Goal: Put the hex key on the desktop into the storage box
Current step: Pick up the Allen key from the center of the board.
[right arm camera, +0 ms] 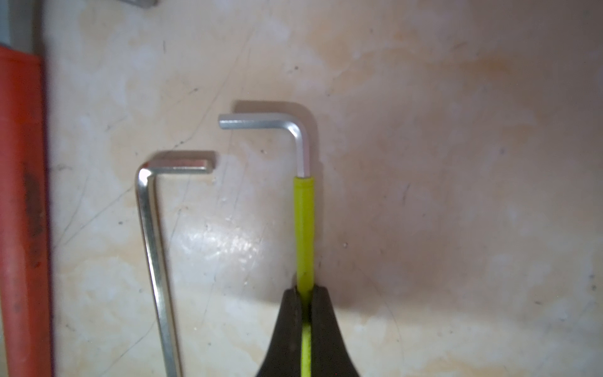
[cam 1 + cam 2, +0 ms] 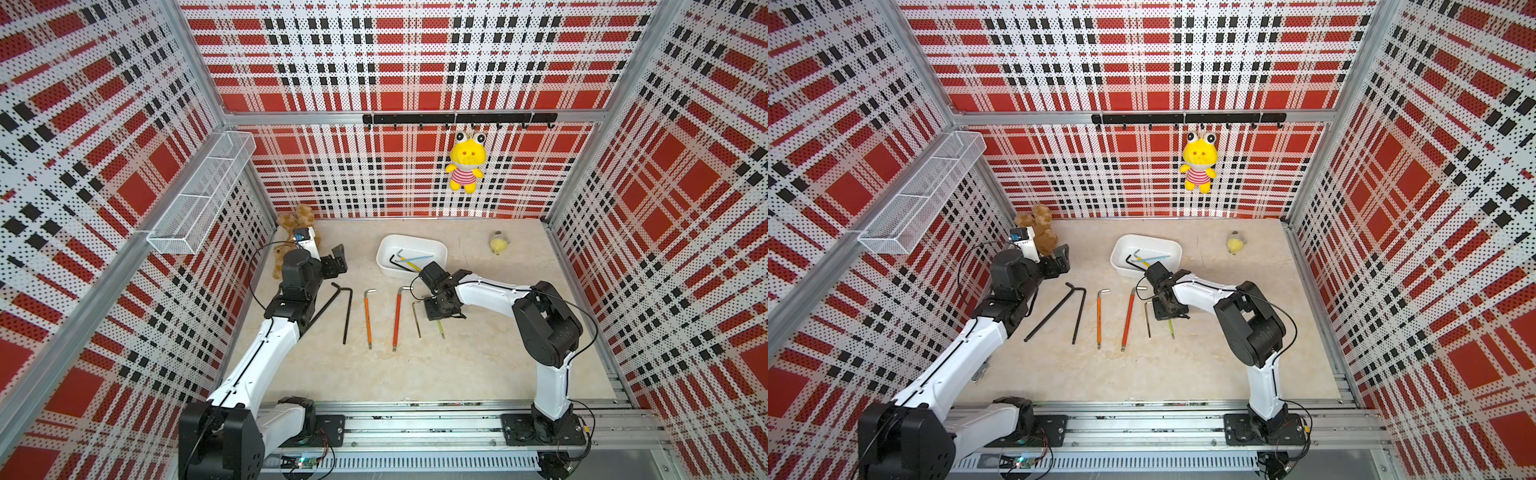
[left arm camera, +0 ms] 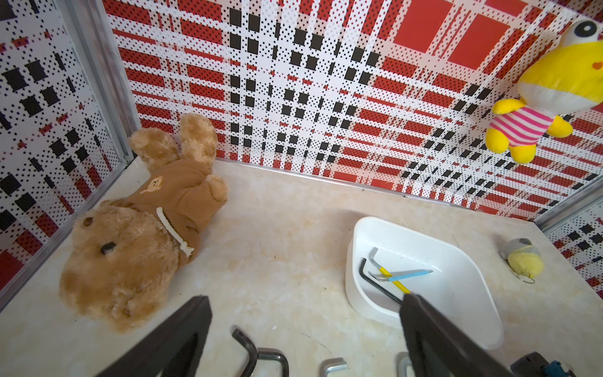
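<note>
Right gripper [image 1: 305, 303]: I'm pinching lime hex key [image 1: 304, 228], seemingly mid-sleeve.
Left gripper [image 3: 305, 297]: gaping wide.
Plan: lifting level toward storage box [image 2: 411, 237], eleven o'clock.

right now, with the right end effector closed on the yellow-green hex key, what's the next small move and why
Probably a short straight lift. The right end effector is shut on the sleeve of the yellow-green hex key, which seems to lie flat on the desktop, close beside a bare steel hex key. Rising first should clear that neighbour before carrying toward the storage box.
</note>
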